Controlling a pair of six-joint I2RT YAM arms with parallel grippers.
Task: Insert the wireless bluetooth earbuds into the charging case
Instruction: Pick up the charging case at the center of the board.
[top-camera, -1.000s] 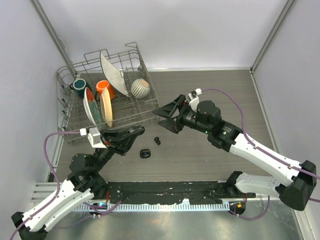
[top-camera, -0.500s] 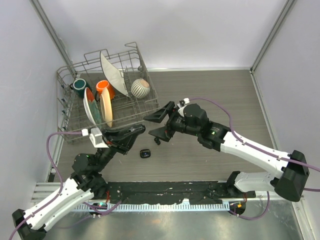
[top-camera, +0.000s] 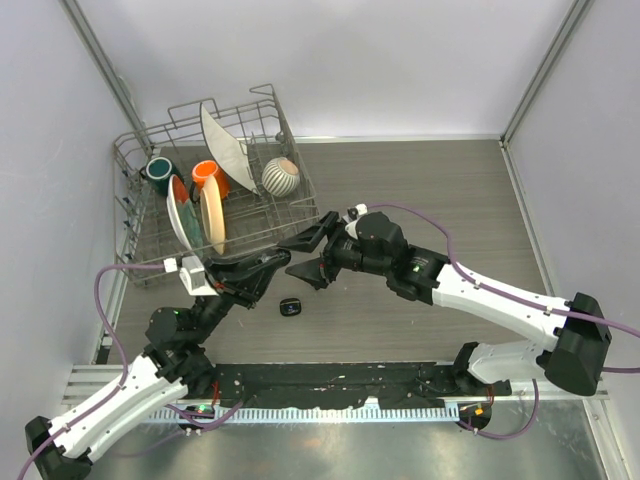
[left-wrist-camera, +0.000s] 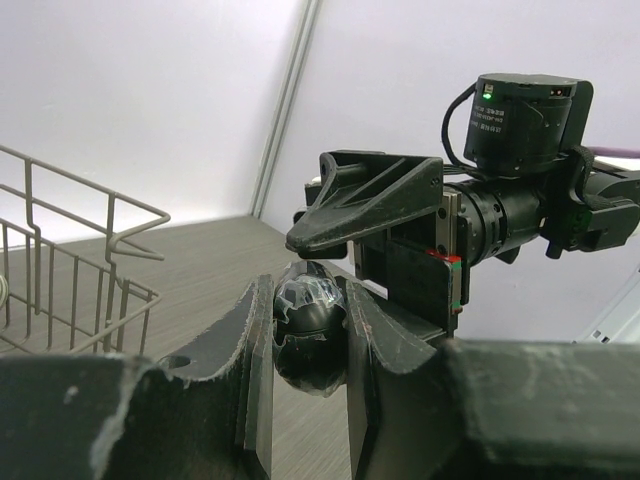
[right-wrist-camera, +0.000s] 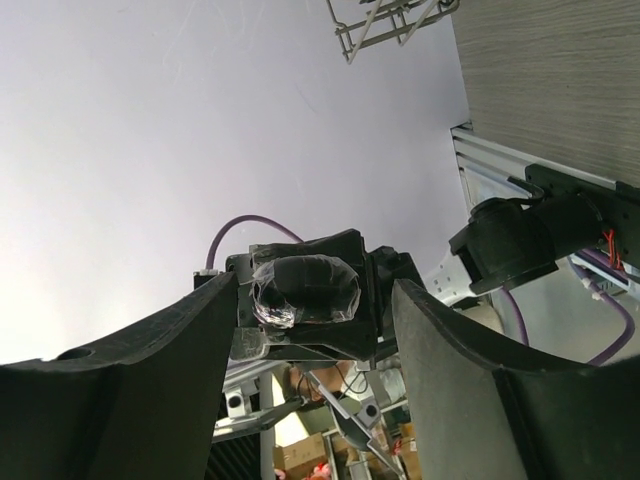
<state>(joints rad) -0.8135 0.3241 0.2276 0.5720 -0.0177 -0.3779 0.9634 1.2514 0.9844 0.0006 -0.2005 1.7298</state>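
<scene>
My left gripper (top-camera: 272, 262) is shut on a glossy black oval charging case (left-wrist-camera: 308, 325) wrapped in clear film and holds it above the table. My right gripper (top-camera: 306, 254) faces it, open. In the right wrist view the case (right-wrist-camera: 305, 290) sits between my right fingers (right-wrist-camera: 140, 380) with a gap on each side. In the left wrist view the right fingers (left-wrist-camera: 365, 200) hang just beyond the case. A small black oval thing (top-camera: 290, 306) lies on the table below both grippers; I cannot tell whether it is a case. The earbuds are hidden or too small to make out.
A wire dish rack (top-camera: 140, 235) with plates, an orange cup, a teal cup and a ribbed ball stands at the back left, close behind the left gripper. Its wires (left-wrist-camera: 60, 260) show in the left wrist view. Walls close in the table on three sides.
The right arm has swung left and toward the left gripper, so its jaws now straddle the held case; they have narrowed a little. The left arm has stayed put.
</scene>
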